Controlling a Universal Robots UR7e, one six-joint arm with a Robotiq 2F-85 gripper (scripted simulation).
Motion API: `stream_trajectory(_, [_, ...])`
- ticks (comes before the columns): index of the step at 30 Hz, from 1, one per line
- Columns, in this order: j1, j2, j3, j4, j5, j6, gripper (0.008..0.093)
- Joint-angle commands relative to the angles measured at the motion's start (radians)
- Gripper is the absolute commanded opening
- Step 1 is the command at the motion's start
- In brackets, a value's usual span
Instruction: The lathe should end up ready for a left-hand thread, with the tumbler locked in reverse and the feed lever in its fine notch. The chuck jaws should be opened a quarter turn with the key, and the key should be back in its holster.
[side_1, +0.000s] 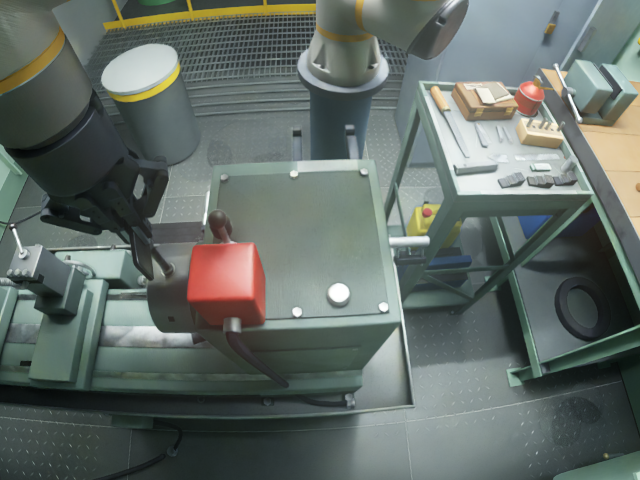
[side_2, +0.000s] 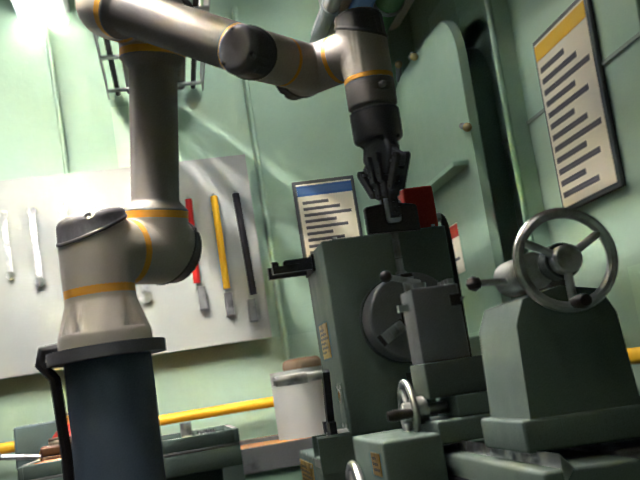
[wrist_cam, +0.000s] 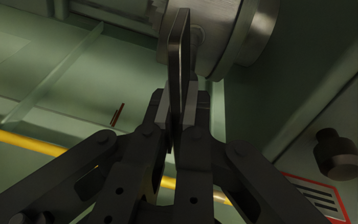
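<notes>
The chuck key (wrist_cam: 179, 63), a dark flat-handled tool, stands seated in the top of the steel chuck (wrist_cam: 211, 37) (side_1: 165, 305), and I grip its handle in my closed gripper (wrist_cam: 176, 105) (side_1: 150, 258) (side_2: 390, 206). The chuck sits at the left face of the green headstock (side_1: 305, 248). A dark ball-ended lever (side_1: 219, 225) rises just behind the red box (side_1: 226, 284) on the headstock's front corner. A curved black lever (side_1: 253, 356) hangs below that box. On the headstock's far side a bracket (side_2: 290, 268) sticks out, with a steel peg (side_1: 409, 241) above it.
A grey drum (side_1: 150, 101) with a yellow band stands behind the lathe. The tool post (side_1: 44, 281) sits on the carriage left of the chuck, and the tailstock handwheel (side_2: 563, 258) is further along. A trolley (side_1: 496, 139) of hand tools stands to the right.
</notes>
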Motion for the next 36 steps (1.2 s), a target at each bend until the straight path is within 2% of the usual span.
stream_trajectory(1, [0.000,-0.001,-0.001,-0.001,0.001,0.018,0.0080])
stream_trajectory(36, [0.000,-0.001,-0.001,-0.001,0.001,0.651,0.0080])
